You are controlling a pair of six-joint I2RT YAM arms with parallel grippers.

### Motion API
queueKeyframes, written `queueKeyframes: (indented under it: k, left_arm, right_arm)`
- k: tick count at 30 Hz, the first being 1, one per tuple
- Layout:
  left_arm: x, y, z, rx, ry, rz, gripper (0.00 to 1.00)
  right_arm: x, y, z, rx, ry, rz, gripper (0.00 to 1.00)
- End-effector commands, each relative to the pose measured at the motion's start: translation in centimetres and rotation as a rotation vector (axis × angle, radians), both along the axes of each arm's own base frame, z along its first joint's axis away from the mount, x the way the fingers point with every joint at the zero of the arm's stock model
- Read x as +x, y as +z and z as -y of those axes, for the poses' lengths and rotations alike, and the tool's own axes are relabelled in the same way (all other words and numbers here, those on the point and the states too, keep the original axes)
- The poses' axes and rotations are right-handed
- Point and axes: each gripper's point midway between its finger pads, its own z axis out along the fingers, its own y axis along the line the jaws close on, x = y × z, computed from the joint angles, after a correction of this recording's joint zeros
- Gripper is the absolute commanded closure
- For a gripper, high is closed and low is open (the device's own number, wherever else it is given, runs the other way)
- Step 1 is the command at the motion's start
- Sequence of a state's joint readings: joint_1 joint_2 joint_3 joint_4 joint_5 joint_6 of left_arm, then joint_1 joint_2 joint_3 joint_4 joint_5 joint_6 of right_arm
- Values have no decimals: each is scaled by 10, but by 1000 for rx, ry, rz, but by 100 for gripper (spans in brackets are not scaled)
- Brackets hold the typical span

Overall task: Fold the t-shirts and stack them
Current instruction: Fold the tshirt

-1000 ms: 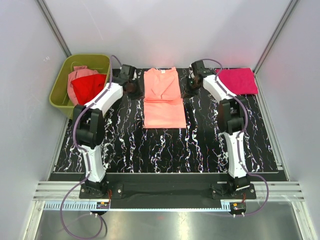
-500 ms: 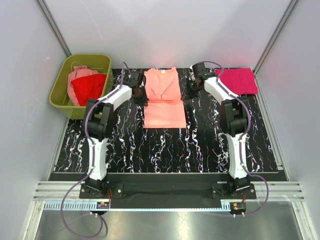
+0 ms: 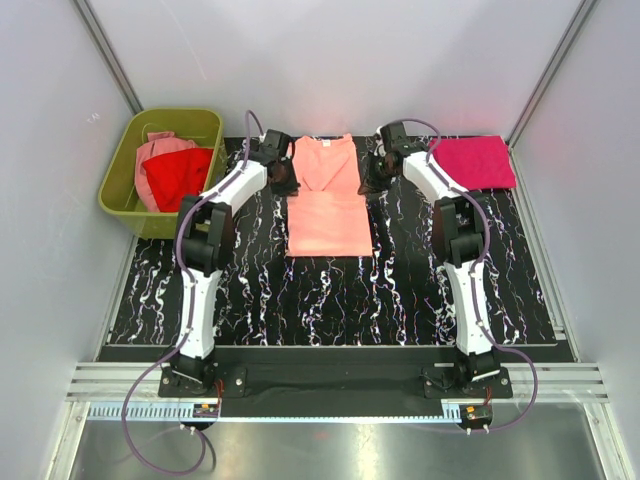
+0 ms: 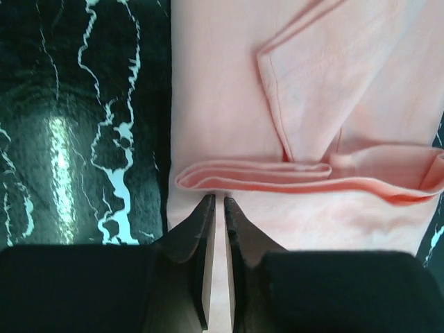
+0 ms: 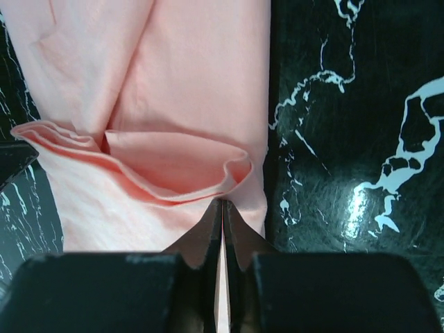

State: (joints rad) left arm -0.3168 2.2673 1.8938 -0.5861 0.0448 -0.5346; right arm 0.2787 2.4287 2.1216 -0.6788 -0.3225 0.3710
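Note:
A salmon-peach t-shirt [image 3: 328, 215] lies partly folded at the far middle of the black marbled table. My left gripper [image 3: 287, 180] is at its left edge and my right gripper [image 3: 368, 182] at its right edge. In the left wrist view the jaws [image 4: 216, 200] stand almost together, their tips at a layered fold of the shirt [image 4: 229, 83]. In the right wrist view the jaws [image 5: 222, 202] are pressed together at the curled fold of the shirt [image 5: 187, 90]. A folded magenta-pink t-shirt [image 3: 475, 162] lies at the far right.
An olive-green bin [image 3: 115, 180] at the far left holds a red t-shirt [image 3: 178, 172] and a dusty pink one [image 3: 160, 148]. White walls stand close on the left, right and far sides.
The left gripper moved inward from beside the salmon shirt onto its left edge, while the right one barely moved. The left arm swung right. The shirt's middle looks slightly drawn in.

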Motion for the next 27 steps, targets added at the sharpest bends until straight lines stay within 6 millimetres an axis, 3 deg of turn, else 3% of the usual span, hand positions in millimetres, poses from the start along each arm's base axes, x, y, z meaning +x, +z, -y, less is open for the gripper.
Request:
queueKeyframes:
  k: [1,4,8,12,13,14,15,16,17,18,20,21,23,25,26,27]
  left_arm:
    - [18,1,-11,39,24,31,85]
    - [21,-9,-19,58,44,23,84]
    - [26,5,-16,19,21,40,78]
    - [24,45,-16,6,-7,103,68]
    - [22,64,-18,3,-13,136,65]
    - [20,70,-21,16,-8,148,62]
    - [13,67,-26,32,-3,137,58]
    - [7,81,-28,33,-1,159,56]
    - [1,83,-30,38,1,157,55]
    - [-14,83,-35,40,2,145,54]
    - [-30,81,-37,33,4,125,52]
    - [-47,77,-38,26,-4,111,51]
    - [-69,72,-28,-16,-45,91,51]
    - [-94,63,-22,-79,-71,77,51]
    - [-98,66,-10,-149,-111,99,51]
    - [-116,54,-10,-173,-121,72,51]
  right_arm:
    - [19,16,3,3,-28,55,91]
    - [22,16,6,2,-35,55,87]
    - [19,28,10,-10,-37,64,84]
    - [5,51,18,-28,-43,77,77]
    - [0,54,17,-26,-37,76,74]
    - [-7,57,16,-11,-16,64,67]
    - [-17,57,17,-10,-7,45,64]
    - [-23,57,18,-10,-2,37,60]
    - [-37,44,20,-19,11,-1,58]
    - [-43,54,21,-10,17,11,54]
    - [-63,43,23,-13,52,-32,50]
    - [-70,48,23,-7,64,-30,48]
    - [-89,40,23,14,97,-67,47]
    - [-98,45,20,44,125,-60,46]
    - [-108,37,21,44,138,-79,46]
    - [-112,33,21,48,149,-88,46]
